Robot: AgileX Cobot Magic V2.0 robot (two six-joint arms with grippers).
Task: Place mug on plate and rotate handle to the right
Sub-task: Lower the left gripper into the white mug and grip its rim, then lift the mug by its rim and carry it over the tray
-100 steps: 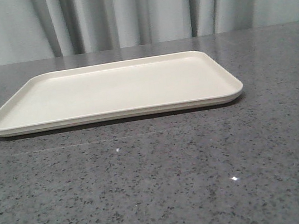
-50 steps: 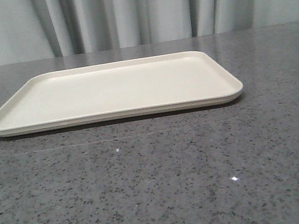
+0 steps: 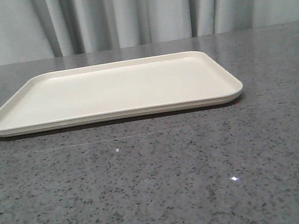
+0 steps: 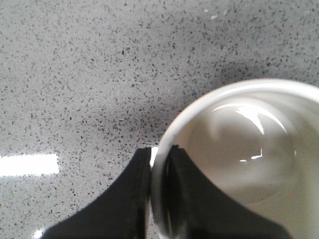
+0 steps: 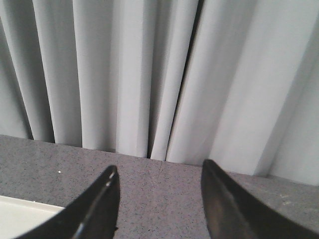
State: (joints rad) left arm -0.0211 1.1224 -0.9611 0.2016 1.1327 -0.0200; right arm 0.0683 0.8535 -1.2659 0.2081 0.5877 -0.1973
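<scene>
The cream plate [image 3: 111, 89] lies flat on the grey table in the front view, with nothing on it; a corner of the plate [image 5: 20, 219] also shows in the right wrist view. In the left wrist view I look down into the white mug [image 4: 244, 164], whose rim is pinched between the black fingers of my left gripper [image 4: 160, 153], one finger inside and one outside. The handle is out of view. My right gripper [image 5: 159, 174] is open above the table, facing the curtain, with nothing between its fingers. Neither arm shows in the front view.
Speckled grey tabletop [image 3: 161, 189] stretches in front of the plate. A pale pleated curtain [image 3: 135, 13] hangs behind the table's far edge.
</scene>
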